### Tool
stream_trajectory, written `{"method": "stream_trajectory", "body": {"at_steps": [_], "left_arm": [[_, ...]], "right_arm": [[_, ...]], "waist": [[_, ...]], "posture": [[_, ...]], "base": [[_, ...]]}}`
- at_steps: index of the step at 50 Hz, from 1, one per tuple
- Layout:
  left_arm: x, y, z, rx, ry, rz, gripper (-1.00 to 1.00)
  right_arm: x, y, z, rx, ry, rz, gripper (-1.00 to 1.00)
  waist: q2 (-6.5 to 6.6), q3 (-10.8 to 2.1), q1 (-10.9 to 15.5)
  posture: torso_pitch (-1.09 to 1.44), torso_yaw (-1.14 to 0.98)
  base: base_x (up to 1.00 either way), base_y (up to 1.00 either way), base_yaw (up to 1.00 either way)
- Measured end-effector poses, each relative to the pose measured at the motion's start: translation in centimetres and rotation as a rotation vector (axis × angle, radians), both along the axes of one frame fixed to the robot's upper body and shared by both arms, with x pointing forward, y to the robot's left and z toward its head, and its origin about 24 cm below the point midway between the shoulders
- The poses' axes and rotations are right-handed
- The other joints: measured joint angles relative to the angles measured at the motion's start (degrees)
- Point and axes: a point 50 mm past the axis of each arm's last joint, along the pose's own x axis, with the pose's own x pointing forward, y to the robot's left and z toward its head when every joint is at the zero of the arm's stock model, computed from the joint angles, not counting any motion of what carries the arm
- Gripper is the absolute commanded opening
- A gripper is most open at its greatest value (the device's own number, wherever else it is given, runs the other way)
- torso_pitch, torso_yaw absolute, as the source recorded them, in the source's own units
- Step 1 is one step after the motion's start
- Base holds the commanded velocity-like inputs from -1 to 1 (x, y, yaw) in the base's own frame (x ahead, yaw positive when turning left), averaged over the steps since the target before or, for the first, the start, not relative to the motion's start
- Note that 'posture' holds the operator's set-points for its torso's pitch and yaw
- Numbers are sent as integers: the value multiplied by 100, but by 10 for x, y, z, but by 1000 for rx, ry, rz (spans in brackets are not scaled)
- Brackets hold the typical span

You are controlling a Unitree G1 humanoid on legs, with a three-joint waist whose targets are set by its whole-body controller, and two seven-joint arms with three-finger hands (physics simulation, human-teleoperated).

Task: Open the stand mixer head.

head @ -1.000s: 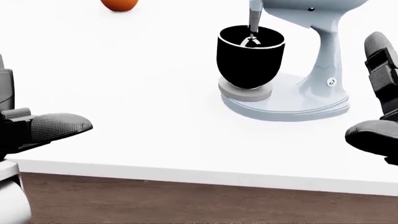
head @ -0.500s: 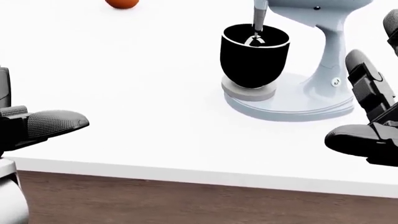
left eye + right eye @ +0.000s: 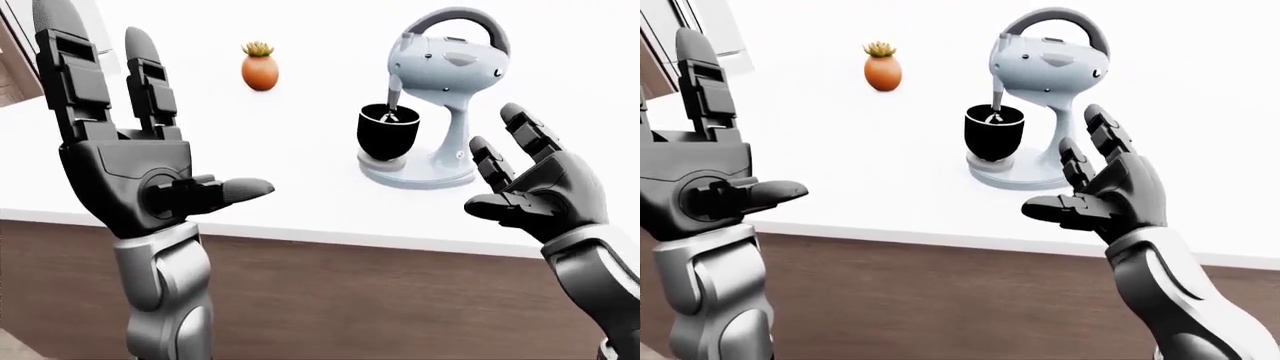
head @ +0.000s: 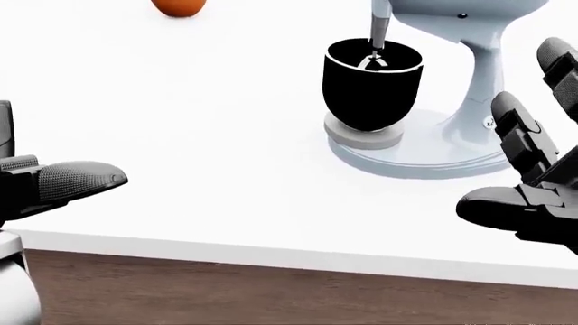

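Bowl (image 3: pixel 388 133) under mixer head (image 3: pixel 448 58)

Each robot hand is matte dark grey to black: the left robot hand (image 3: pixel 140 176) has a broad blocky palm with a round boss, and segmented fingers (image 3: pixel 70 71) ending in rounded tips with finely dotted pads. The right robot hand (image 3: pixel 1110 187) is built alike. Both forearms (image 3: pixel 165 300) are glossy silver-grey shells with smooth curved panels

We see a white counter (image 3: pixel 300 172) with a brown face; on it stand 1 stand mixer (image 3: pixel 440 105) at right and 1 orange potted plant (image 3: pixel 259 67), far left.
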Motion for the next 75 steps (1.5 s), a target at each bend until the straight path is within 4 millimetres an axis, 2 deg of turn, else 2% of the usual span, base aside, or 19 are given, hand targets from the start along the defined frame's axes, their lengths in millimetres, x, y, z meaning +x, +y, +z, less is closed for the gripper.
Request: {"method": "stream_trajectory", "body": {"at_steps": [38,75], "left_arm": [[2,2,1,4,0,6,100],[4,1,-1,6,7,5,100]], "right_arm": [[9,-3,-27,-39,94,-6,100],[28,-8,-40,-38,102,-9,100]], "waist": [[28,-18,6],[47,-35,1]], "posture": [[-27,0],[-27,0]], "base": [[0,0,0],[0,0,0]]}}
